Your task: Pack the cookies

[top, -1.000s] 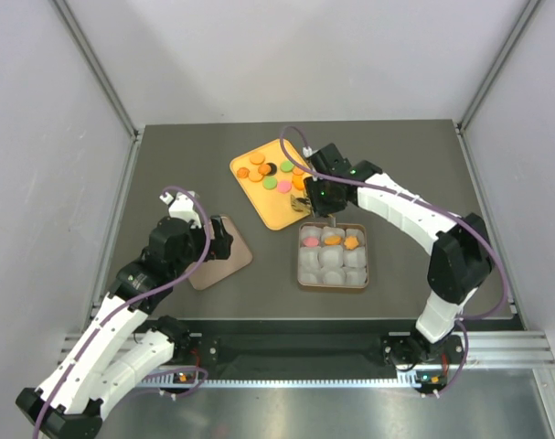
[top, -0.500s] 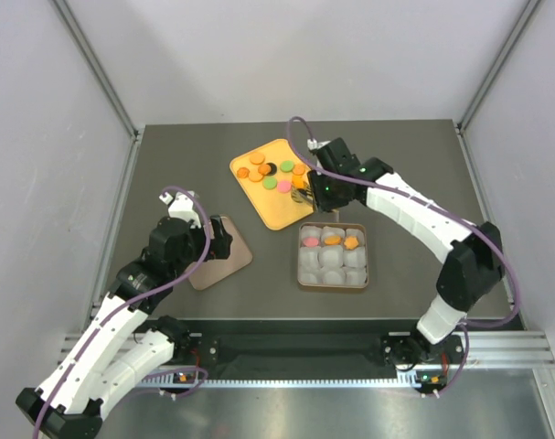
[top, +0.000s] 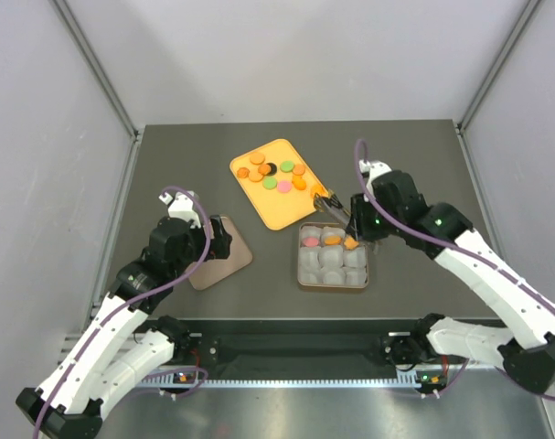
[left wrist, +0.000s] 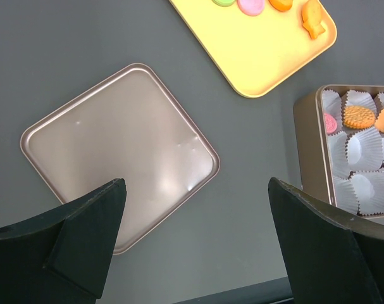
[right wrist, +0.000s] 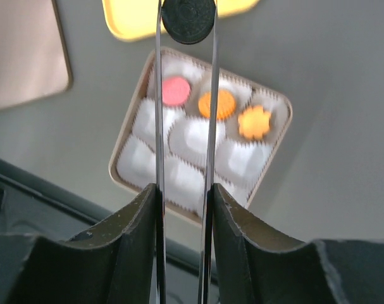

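Right gripper is clamped on tweezers holding a black cookie, aloft between yellow tray and tin. I'd centre it over an empty middle-row cup, go low, then release gently. Left gripper gapes wide, empty.

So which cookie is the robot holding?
The black cookie pinched in the right tool. The others lie on the yellow tray or in the tin.

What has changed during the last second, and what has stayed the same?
The right end effector swung from over the yellow tray to the right, toward the tin; its tweezers carry a black cookie. The left end effector, the lid and the three cookies in the tin stayed as they were.
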You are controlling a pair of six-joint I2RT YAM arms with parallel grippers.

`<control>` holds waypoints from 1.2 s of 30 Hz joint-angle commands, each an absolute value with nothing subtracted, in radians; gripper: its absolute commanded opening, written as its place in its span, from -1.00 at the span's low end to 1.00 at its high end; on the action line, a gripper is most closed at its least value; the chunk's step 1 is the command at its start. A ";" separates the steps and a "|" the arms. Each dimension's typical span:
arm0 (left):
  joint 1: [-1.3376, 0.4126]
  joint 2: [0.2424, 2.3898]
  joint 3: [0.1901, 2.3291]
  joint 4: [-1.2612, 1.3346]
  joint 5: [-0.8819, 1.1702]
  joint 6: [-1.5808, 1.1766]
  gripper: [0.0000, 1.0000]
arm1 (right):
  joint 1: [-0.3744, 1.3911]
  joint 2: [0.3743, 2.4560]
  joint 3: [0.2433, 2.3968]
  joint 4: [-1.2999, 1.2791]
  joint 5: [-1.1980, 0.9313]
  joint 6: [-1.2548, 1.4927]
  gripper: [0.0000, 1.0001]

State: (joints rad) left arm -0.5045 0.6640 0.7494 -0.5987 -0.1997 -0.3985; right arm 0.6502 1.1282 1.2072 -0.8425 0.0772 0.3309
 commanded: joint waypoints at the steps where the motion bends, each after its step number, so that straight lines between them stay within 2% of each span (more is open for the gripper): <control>1: -0.508 0.666 0.749 -0.581 -0.215 -0.408 0.98 | 0.652 1.028 1.128 -0.856 0.045 0.377 -0.29; 12: -0.508 0.670 0.749 -0.584 -0.227 -0.411 0.98 | 0.750 0.893 0.968 -0.839 0.015 0.482 -0.31; 24: -0.508 0.681 0.749 -0.584 -0.224 -0.410 0.98 | 0.910 0.896 0.937 -0.822 0.092 0.577 -0.31; 36: -0.508 0.678 0.749 -0.581 -0.221 -0.411 0.98 | 0.954 0.911 0.899 -0.787 0.109 0.609 -0.27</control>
State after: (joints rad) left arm -0.5045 0.6815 0.7494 -0.5991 -0.2077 -0.3992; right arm 0.9344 0.9123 0.9020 -0.8536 0.0860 0.5884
